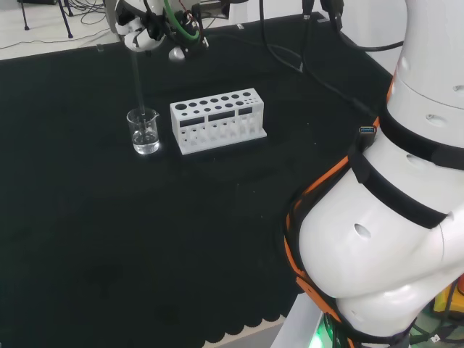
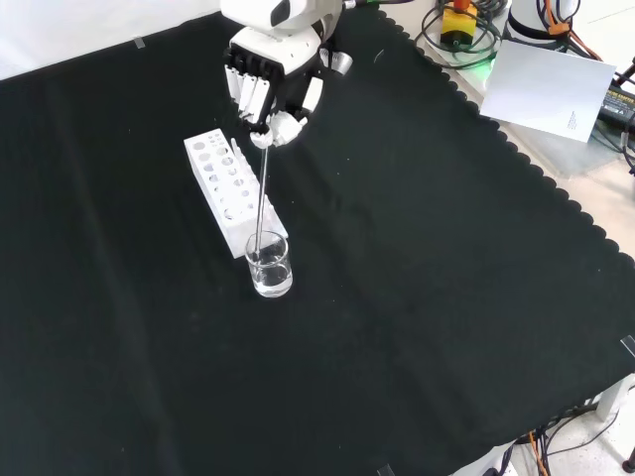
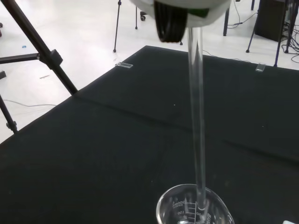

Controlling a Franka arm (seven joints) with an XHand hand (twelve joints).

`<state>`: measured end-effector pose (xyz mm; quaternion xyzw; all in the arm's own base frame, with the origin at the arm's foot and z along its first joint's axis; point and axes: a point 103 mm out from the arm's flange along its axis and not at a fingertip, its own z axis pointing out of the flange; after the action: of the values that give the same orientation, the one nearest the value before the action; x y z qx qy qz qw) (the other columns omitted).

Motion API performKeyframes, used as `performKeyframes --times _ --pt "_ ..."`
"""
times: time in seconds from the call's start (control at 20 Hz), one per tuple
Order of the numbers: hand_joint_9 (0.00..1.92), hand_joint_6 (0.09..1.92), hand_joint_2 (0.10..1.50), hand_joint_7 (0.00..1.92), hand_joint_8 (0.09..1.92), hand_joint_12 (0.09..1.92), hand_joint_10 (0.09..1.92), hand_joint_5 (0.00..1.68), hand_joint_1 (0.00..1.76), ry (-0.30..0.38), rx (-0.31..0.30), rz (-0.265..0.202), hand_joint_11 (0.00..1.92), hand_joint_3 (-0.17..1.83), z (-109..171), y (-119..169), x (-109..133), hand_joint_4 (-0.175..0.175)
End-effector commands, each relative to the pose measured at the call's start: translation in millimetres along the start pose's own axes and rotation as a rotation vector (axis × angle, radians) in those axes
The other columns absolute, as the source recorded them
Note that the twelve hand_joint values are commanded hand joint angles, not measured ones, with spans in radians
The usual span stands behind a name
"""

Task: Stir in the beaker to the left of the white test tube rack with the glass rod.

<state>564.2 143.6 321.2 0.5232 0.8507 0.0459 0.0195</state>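
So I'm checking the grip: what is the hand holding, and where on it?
The hand holds the glass rod by its upper end; the lower end reaches into the beaker.

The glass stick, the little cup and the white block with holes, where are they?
glass rod [image 2: 263, 198], front view, middle of its shaft below the hand.
beaker [image 1: 144, 131], head view, its clear side wall.
white test tube rack [image 1: 217, 106], head view, its top face with the holes.

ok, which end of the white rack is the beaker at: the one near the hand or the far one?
The far one. In the front view the beaker sits at the rack end lowest in frame, away from the hand, with the glass rod reaching down into it.
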Motion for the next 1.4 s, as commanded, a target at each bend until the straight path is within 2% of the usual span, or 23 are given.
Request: performKeyframes --times 0.05,0.4,0.75,1.1,1.4 --pt "1.67 0.72 0.79 1.06 1.32 1.03 1.04 1.06 1.29 0.011 0.029 -0.015 1.62 0.62 22.0 2.3 -1.6 -0.175" --pt "1.67 0.72 0.79 1.06 1.32 1.03 1.04 1.06 1.29 0.020 0.081 -0.024 1.62 0.62 49.9 2.0 -7.5 -0.175" --pt "1.67 0.72 0.79 1.06 1.32 1.03 1.04 1.06 1.29 0.015 0.086 -0.013 1.62 0.62 44.8 -3.6 -3.5 -0.175" --pt "1.67 0.72 0.79 1.06 1.32 1.03 1.04 1.06 1.29 0.021 0.090 -0.042 1.62 0.62 50.0 22.2 7.1 -0.175" --pt "1.67 0.72 0.79 1.06 1.32 1.03 1.04 1.06 1.29 0.024 0.098 -0.040 1.62 0.62 56.7 29.7 -7.8 -0.175"
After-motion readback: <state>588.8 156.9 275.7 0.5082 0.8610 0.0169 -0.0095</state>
